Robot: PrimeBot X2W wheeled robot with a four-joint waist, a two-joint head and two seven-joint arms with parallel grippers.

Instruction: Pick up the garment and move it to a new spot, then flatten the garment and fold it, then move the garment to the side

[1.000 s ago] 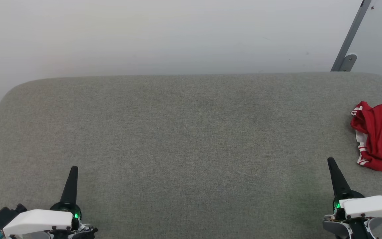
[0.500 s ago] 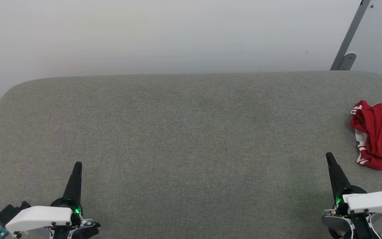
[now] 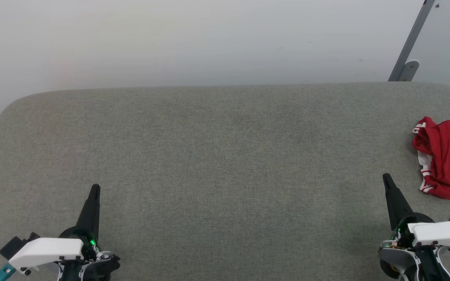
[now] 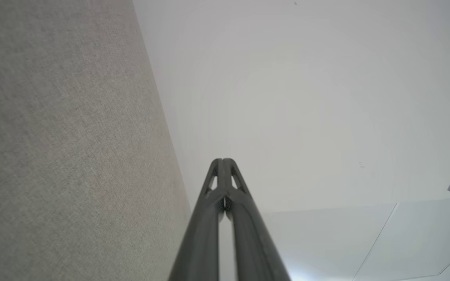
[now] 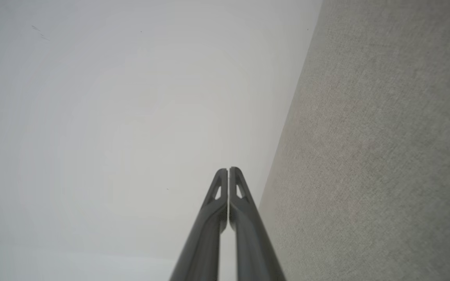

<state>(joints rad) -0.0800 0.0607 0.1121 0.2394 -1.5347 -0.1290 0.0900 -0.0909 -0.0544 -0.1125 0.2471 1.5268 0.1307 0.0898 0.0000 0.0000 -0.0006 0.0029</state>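
The garment, red with red-and-white striped trim, is seen folded at the right edge of the grey fabric-covered counter, partly cut off by the head view's border; it is touched by nothing. The left pincer is noted at the near left, fingers pressed together, empty; the right pincer is noted at the near right, likewise pressed together and empty, near the garment but apart from it. A pale wall is seen behind the counter; a grey metal strut is noted at the far right.
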